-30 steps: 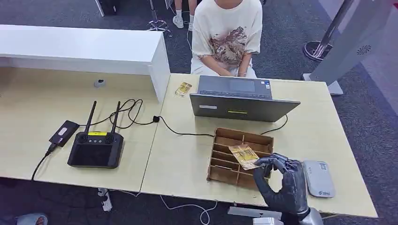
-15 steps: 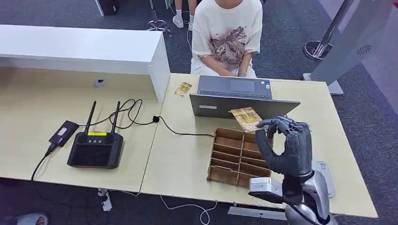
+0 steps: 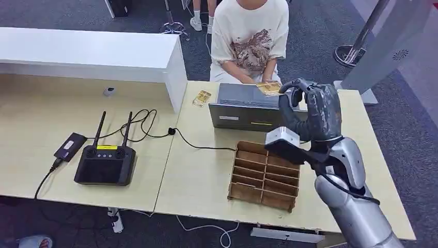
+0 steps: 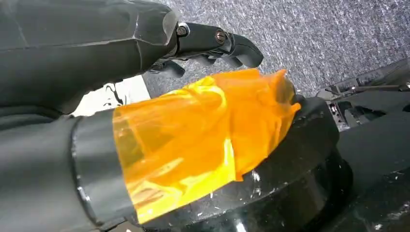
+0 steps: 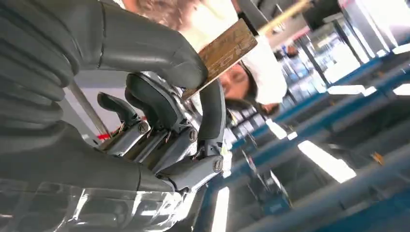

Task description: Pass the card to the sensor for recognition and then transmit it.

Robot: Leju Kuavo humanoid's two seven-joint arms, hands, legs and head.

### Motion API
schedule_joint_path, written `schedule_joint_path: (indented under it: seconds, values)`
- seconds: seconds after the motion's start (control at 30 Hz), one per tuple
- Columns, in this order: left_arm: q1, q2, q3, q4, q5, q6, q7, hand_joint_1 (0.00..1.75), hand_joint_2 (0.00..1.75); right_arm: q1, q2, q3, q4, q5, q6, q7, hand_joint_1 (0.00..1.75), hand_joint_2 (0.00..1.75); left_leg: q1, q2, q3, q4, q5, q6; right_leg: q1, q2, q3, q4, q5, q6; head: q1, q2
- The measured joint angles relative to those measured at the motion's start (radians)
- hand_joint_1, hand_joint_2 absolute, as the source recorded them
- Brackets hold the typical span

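Note:
My right hand [image 3: 310, 111] is raised above the back of the open laptop [image 3: 258, 111] and pinches a gold-patterned card [image 3: 268, 88] between thumb and a finger. The card points toward the seated person [image 3: 250, 41] across the table. In the right wrist view the card [image 5: 225, 50] sticks out past the thumb of the right hand [image 5: 159, 111], flat and held by one edge. My left hand [image 4: 145, 72] hangs over grey carpet with orange film on its thumb and holds nothing. My right forearm covers the table's near right part, where the grey card reader lay earlier.
A wooden divided box [image 3: 264, 175] sits on the table [image 3: 201, 170] under my right arm. Another small card [image 3: 201, 97] lies left of the laptop. A black controller with two antennas [image 3: 106, 163], a black box [image 3: 70, 146] and cables lie left. A white counter [image 3: 93, 51] stands at the back left.
My right hand has lifted the card from above the wooden box, up and away over the laptop toward the person. The arm now covers the grey card reader.

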Motion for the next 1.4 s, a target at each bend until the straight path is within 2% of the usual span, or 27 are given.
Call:
schedule_joint_path:
  seconds: [0.2,0.37,0.6,1.0,1.4]
  values:
    - [-0.002,0.002,-0.018,0.0,-0.011,-0.004,0.014,0.0,0.0,-0.154,0.007,0.0,0.174,0.003,0.051,0.05,1.75,1.75,0.0,0.0,0.0,0.0,0.001,-0.001,0.0,0.0,0.0,0.0,0.001,0.0,0.0,0.0]
    - [-0.003,0.004,-0.035,0.0,-0.019,-0.006,0.018,0.0,0.0,-0.239,0.018,0.0,0.303,0.028,0.081,0.088,1.75,1.75,0.0,-0.001,0.0,0.0,0.001,-0.001,0.0,0.0,0.0,0.0,0.001,-0.001,0.0,0.0]
    - [-0.004,0.007,-0.045,0.0,-0.022,-0.008,0.026,0.0,0.0,-0.348,0.033,0.002,0.459,0.032,0.164,0.146,1.75,1.75,0.0,0.0,0.0,0.0,0.001,-0.001,0.0,0.0,0.0,0.0,0.001,-0.001,0.0,0.0]
    - [-0.004,0.008,-0.058,0.0,-0.019,-0.008,0.037,0.0,0.0,-0.428,0.051,0.015,0.689,-0.023,0.254,0.182,1.71,1.75,0.0,-0.002,0.0,0.0,0.001,-0.001,0.0,-0.001,0.0,0.0,0.001,-0.001,0.0,0.0]
    - [-0.004,0.009,-0.059,0.0,-0.019,-0.008,0.04,0.0,0.0,-0.461,0.051,0.015,0.788,-0.04,0.268,0.188,1.71,1.75,0.0,-0.001,0.0,0.0,0.001,-0.001,0.0,-0.001,0.0,0.0,0.001,-0.001,0.0,0.0]
